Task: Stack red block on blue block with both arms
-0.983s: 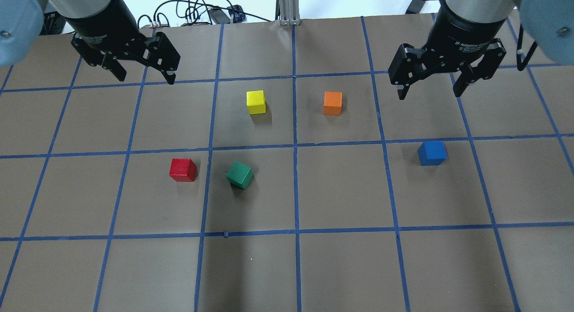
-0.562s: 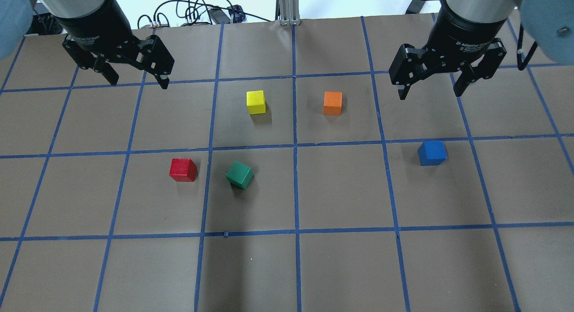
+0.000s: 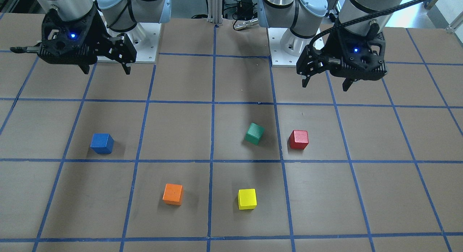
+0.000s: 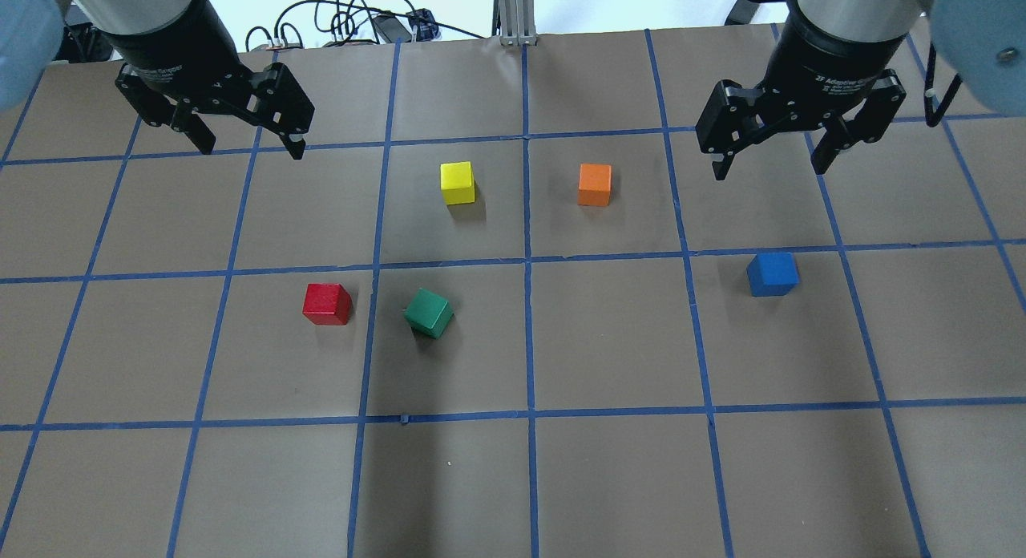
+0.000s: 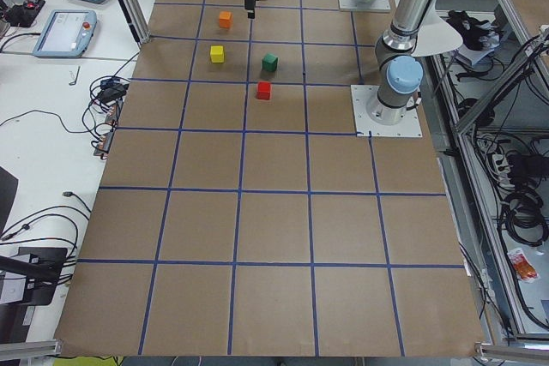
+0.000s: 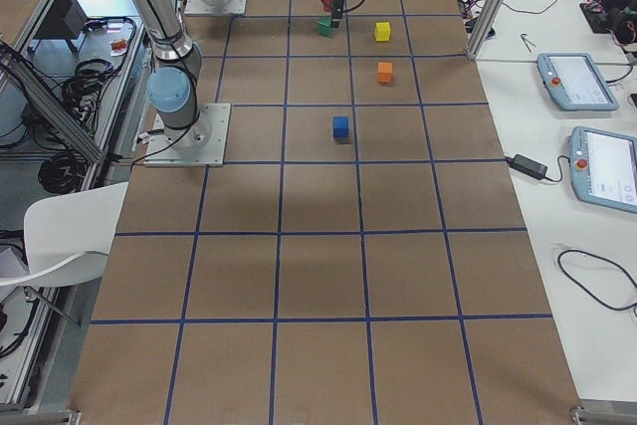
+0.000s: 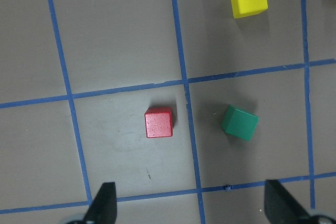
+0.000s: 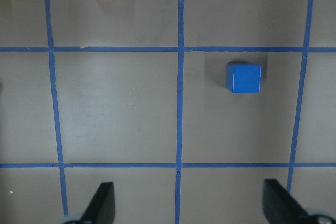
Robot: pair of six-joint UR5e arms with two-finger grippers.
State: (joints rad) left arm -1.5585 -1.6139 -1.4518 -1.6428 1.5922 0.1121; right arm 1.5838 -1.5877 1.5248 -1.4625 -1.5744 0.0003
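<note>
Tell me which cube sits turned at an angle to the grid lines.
The green cube; the other four lie roughly square to the grid lines.

Right hand (image 4: 768,171) body: white print "2F Adaptive…", rest blurred. Left hand (image 4: 252,151) print unreadable.

The table (image 4: 609,478) is matte brown, ruled into squares by a grid of blue tape (image 4: 528,341). Each cube is one plain colour with no pattern: a red block (image 4: 327,304), a blue block (image 4: 772,274) brighter than the tape, a dark green block (image 4: 428,313), a yellow block (image 4: 457,183) and an orange block (image 4: 594,184). The left gripper (image 4: 252,151) and right gripper (image 4: 767,171) are black, with white lettering (image 4: 842,81) above and a small blue light (image 3: 356,50) on each. The left arm (image 3: 365,5) and right arm (image 3: 61,2) are silver-grey with light blue caps (image 3: 313,2). The base plates (image 3: 144,45) are white.
</note>
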